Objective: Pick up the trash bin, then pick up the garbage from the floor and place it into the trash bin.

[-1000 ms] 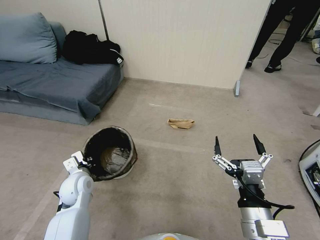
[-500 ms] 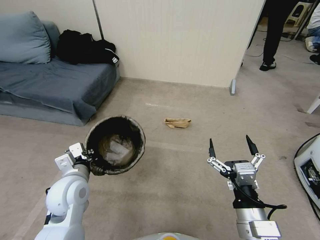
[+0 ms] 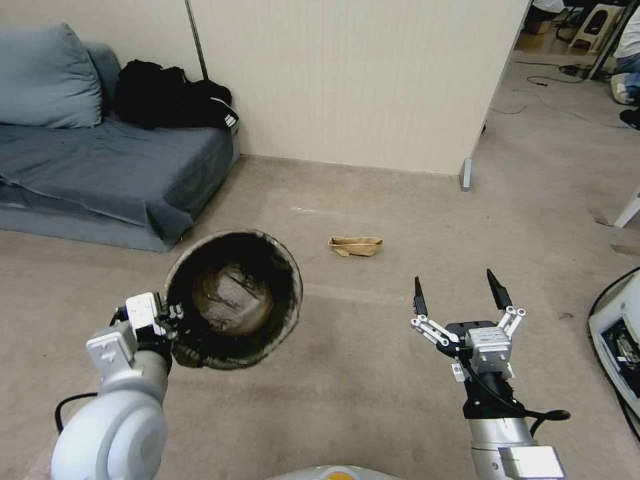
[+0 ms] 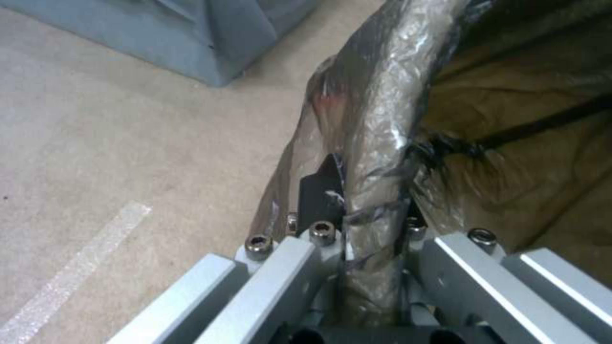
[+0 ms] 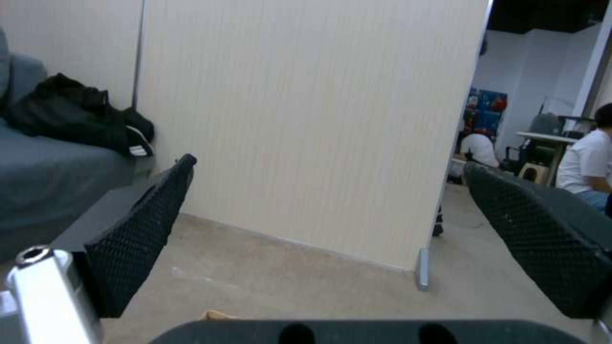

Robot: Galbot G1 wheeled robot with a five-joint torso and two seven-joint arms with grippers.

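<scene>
My left gripper (image 3: 175,319) is shut on the near rim of the trash bin (image 3: 233,297), which hangs off the floor with its dark bag-lined mouth tilted toward the camera. In the left wrist view the bag-covered rim (image 4: 376,143) runs between the fingers of the left gripper (image 4: 357,224). The garbage, a flattened brown paper bag (image 3: 355,246), lies on the carpet ahead. My right gripper (image 3: 457,292) hovers open above the floor, nearer than the bag and to its right. The right wrist view has its two black fingertips (image 5: 143,224) wide apart and a sliver of the bag (image 5: 217,315).
A grey sofa (image 3: 113,173) with black clothing (image 3: 170,100) stands at the left against a beige partition (image 3: 360,80). The partition's foot (image 3: 466,175) is ahead right. White equipment (image 3: 617,333) sits at the right edge. Open carpet lies around the bag.
The left arm has lifted the trash bin off the floor, higher and closer to the camera. The view shifted slightly. The right gripper stays open. A person behind the partition has left view.
</scene>
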